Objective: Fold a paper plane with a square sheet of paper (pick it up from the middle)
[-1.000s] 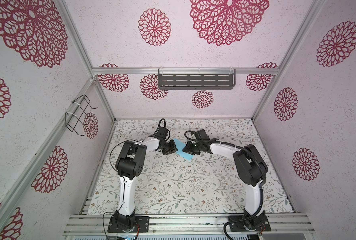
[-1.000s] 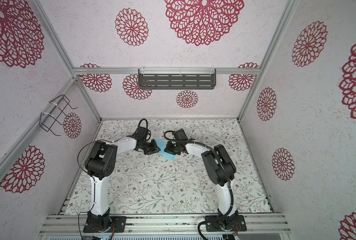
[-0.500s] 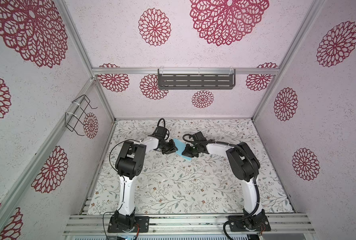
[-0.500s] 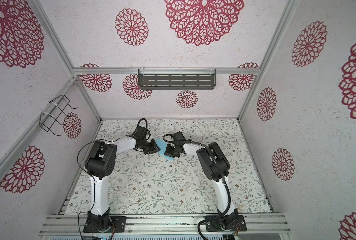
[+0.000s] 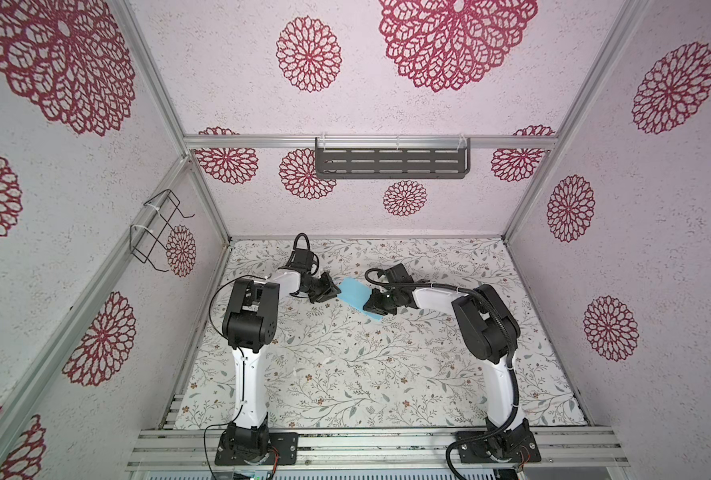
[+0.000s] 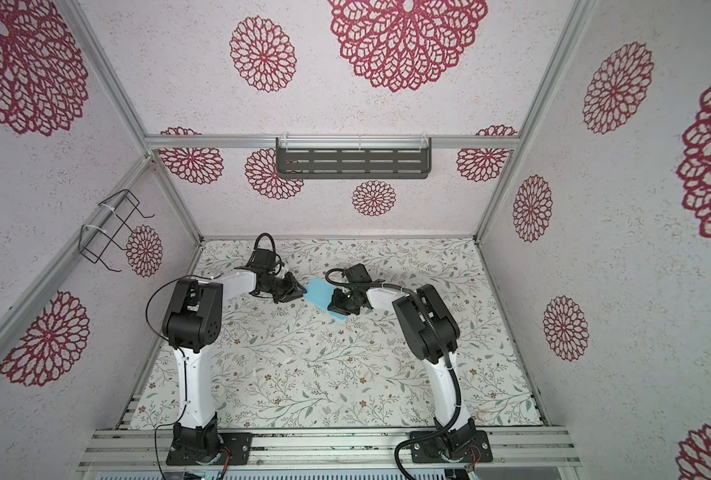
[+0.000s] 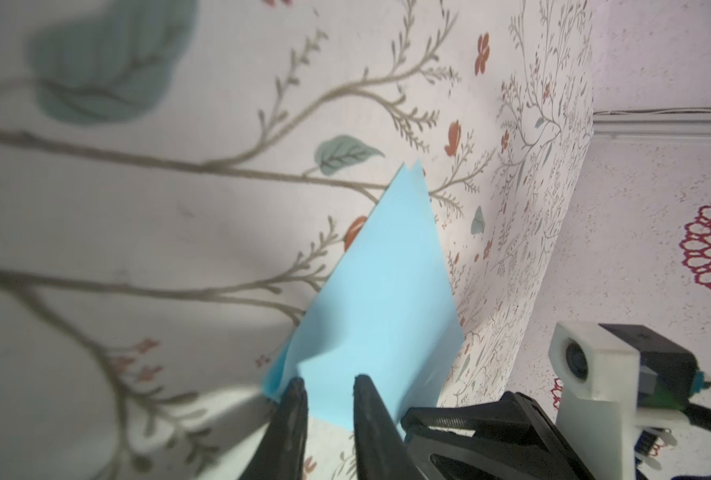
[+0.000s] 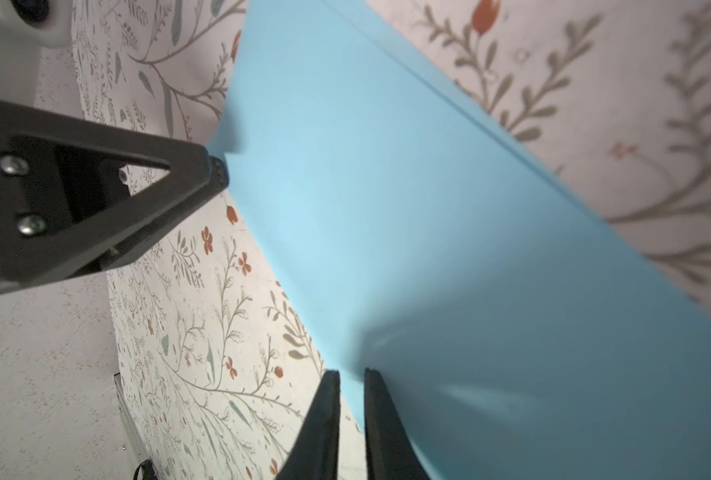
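The square sheet of paper (image 5: 354,296) (image 6: 318,293) is light blue and lies doubled over as a slanted strip on the floral table, a little behind the middle. In the right wrist view its far long edge (image 8: 462,104) shows two layers. My left gripper (image 5: 337,289) (image 7: 329,384) is at the strip's left corner, its fingers a small gap apart with the tips over the paper, and that corner is slightly curled. My right gripper (image 5: 367,306) (image 8: 351,372) is at the strip's right edge. Its fingers are only a slit apart, and the paper's edge passes beneath them.
A grey slotted shelf (image 5: 391,164) hangs on the back wall and a wire rack (image 5: 158,230) on the left wall. Patterned walls close in the table on three sides. An aluminium rail (image 5: 366,444) carrying both arm bases runs along the front edge.
The right arm has folded in, its elbow swinging left, and its gripper has come down to the paper. The left fingers have parted slightly at the corner.
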